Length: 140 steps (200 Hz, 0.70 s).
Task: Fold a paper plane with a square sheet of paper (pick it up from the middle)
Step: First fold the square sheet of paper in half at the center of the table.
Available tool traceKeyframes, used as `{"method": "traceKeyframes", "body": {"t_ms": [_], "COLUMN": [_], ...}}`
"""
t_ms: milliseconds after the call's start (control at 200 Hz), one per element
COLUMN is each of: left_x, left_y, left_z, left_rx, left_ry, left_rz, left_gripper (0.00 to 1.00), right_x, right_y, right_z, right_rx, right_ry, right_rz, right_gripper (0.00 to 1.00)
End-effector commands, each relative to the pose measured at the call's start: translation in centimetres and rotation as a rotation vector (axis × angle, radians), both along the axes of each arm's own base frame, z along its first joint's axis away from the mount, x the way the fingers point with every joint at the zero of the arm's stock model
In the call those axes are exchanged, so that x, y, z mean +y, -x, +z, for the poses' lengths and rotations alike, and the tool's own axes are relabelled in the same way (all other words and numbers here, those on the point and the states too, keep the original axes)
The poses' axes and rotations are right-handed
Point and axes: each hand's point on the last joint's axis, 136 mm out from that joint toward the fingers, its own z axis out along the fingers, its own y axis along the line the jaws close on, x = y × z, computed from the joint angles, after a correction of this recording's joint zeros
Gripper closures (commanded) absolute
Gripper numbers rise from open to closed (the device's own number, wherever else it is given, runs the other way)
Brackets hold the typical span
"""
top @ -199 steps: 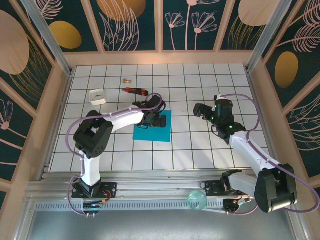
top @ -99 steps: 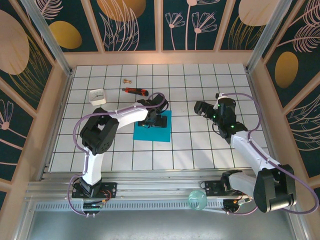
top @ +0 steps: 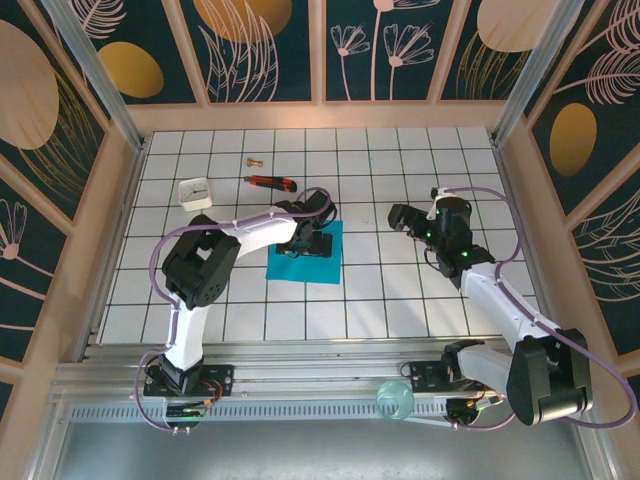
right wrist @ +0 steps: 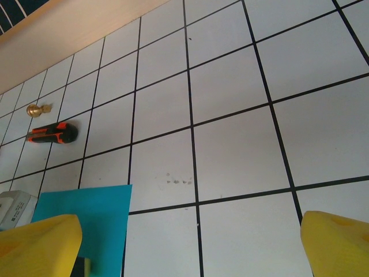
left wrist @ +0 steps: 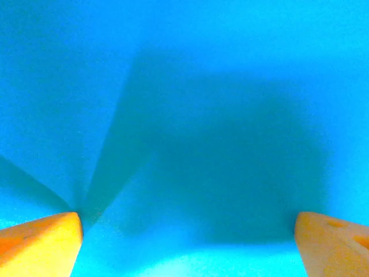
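Overhead view, left to right: block, small brass piece and knife, all lying apart from the work. Then comes the left gripper, lowered over the middle of the sheet, and the right gripper, held above bare tiles of the table, well apart from the sheet.

Left wrist view: the orange fingertips stand wide apart at the lower corners, with flat teal paper and the gripper's shadow between them. Nothing is held.

Right wrist view: the yellow fingertips are likewise spread wide and empty. A corner of the sheet lies at lower left, with tiles ahead.

Progress: the sheet lies flat and square near the table's centre, with no crease or fold to be seen. The task appears to be at its opening step, the pick-up from the middle, and the pinch is not yet made. All of the folding into a plane is left to do.

Obscured: the left arm covers the sheet's middle from above. Whether the left fingertips touch the paper or hover just over it cannot be told from either view. The brass piece is too small to identify.
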Motion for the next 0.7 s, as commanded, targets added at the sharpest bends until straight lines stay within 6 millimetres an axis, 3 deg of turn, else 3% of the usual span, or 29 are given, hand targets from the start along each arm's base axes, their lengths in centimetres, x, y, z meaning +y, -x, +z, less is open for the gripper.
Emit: {"method": "traceKeyframes", "body": {"t_ms": [0,280,490,605,696], "left_x": [0.1,-0.1,-2.4,-4.9,-7.9], "left_y": [2.3,2.3,1.6,1.3,1.5], "left_z": [-3.4,-3.1,-1.2,2.1,7.4], "left_rx": [0.11,0.102,0.047,-0.022,-0.096], "left_ry": [-0.001,0.017,0.166,0.363,0.646], "left_rz": [-0.014,-0.019,-0.017,-0.035,-0.065], "left_gripper": [0.08,0.12,0.29,0.45,0.55], "right_x": [-0.2,-0.1,-0.2,-0.1,-0.1], "right_y": [-0.1,-0.1,0.0,0.2,0.2], "right_z": [0.3,0.0,0.0,0.1,0.6], "right_rx": [-0.016,-0.007,-0.003,0.002,0.006], "right_ry": [-0.008,-0.011,-0.011,-0.013,-0.014], "right_rz": [-0.003,-0.003,-0.007,-0.003,0.0], "right_gripper": [0.02,0.02,0.02,0.02,0.02]}}
